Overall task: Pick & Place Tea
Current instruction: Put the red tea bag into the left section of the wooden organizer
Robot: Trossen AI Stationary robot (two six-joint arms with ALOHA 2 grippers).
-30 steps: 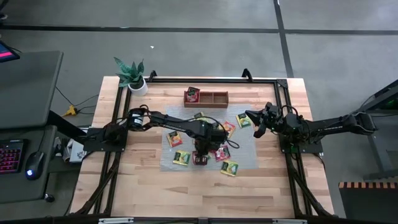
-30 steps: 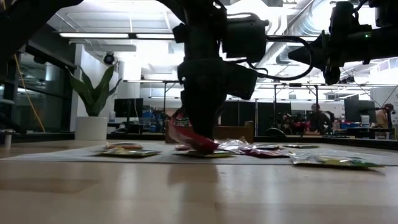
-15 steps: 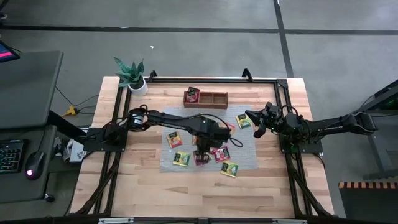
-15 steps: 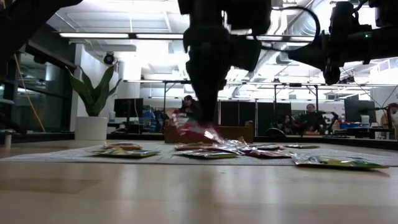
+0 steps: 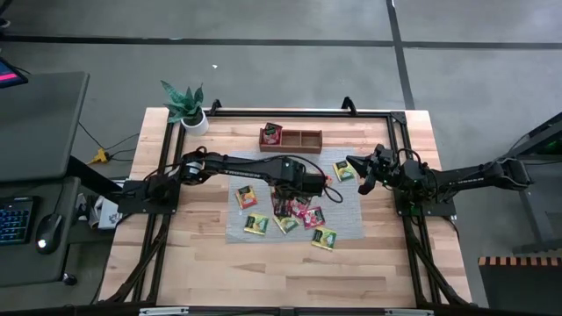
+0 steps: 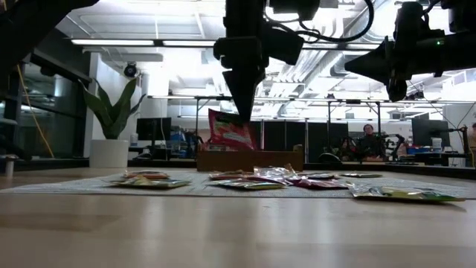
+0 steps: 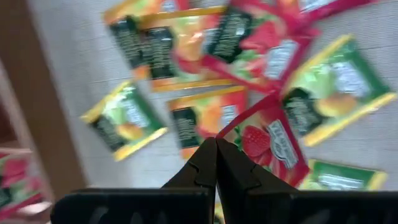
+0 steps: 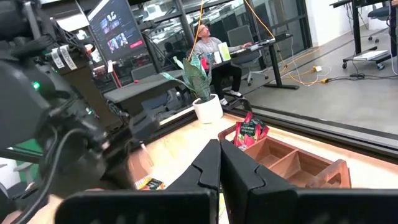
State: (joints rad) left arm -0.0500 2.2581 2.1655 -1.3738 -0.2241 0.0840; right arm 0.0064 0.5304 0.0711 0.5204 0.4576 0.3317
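Mat front: yellow-green sachets point(image 6: 401, 193) lie flat near the grey mat's point(image 5: 351, 230) front edge.
Left gripper point(image 6: 244, 112): fingers pinched on a red sachet point(image 6: 230, 132), now hanging clear above the pile; a second ago it was barely off the mat.
Meaning: pick looks done, carry comes next.
Room: open air runs to the wooden tray point(image 5: 309, 138), well behind.
Right gripper point(image 5: 364, 180): closed, empty, by the mat's right edge.

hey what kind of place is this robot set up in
Most likely a robotics lab or open-plan workshop. The wooden table stands on a bare concrete floor, a desk with a keyboard sits beside it, and the room behind has monitors, exposed ceiling ducts and a seated person.
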